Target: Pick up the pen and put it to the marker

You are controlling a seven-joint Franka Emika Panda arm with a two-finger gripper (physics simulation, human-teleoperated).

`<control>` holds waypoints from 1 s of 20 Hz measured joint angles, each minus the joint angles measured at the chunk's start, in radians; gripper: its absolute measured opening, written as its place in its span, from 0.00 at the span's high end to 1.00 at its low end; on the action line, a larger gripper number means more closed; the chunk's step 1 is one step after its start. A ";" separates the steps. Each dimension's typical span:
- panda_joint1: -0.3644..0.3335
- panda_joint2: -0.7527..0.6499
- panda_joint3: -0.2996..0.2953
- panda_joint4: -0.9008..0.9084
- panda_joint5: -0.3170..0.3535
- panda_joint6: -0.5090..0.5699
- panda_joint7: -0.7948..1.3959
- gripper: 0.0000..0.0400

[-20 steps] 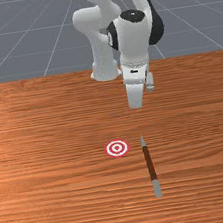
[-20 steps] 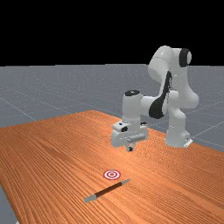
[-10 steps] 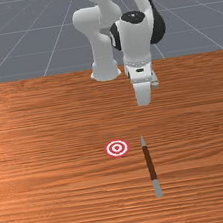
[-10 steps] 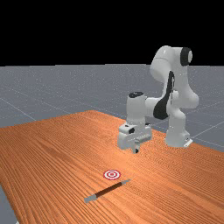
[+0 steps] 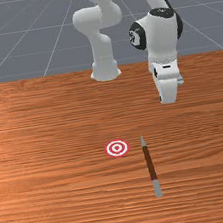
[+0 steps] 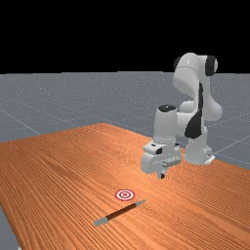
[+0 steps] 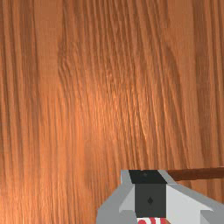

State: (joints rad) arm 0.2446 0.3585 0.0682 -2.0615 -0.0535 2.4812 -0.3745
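One pen, tip toward arm, long axis flat

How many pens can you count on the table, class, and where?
1. The pen lies on the table, just to the front view's right of the round red-and-white marker.

**Stripy Wood and Smooth, Hard White**

The table looks like wood, with wavy lines all over and a soft shine. The arm looks like smooth, hard plastic, a bit shiny on its white and black parts. The pen looks smooth, but I can't tell if its grey ends are metal or plastic. The marker looks flat and dull, like paper.
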 joint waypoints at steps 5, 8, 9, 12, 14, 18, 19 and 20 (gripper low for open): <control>-0.034 0.431 0.006 0.757 0.008 -0.377 -0.151 1.00; -0.021 0.659 -0.021 1.167 -0.003 -0.564 -0.118 1.00; -0.031 0.647 -0.009 1.135 0.012 -0.542 -0.126 1.00; -0.008 0.785 -0.041 1.366 -0.021 -0.638 -0.111 1.00; -0.024 0.794 -0.017 1.315 0.005 -0.578 -0.127 1.00; -0.021 0.917 -0.016 1.430 0.004 -0.576 -0.145 1.00; -0.021 0.923 -0.018 1.427 0.006 -0.576 -0.131 1.00; -0.020 0.931 -0.019 1.433 0.005 -0.577 -0.131 1.00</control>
State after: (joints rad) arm 0.2245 1.2890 0.0491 -0.6284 -0.0485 1.9041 -0.5054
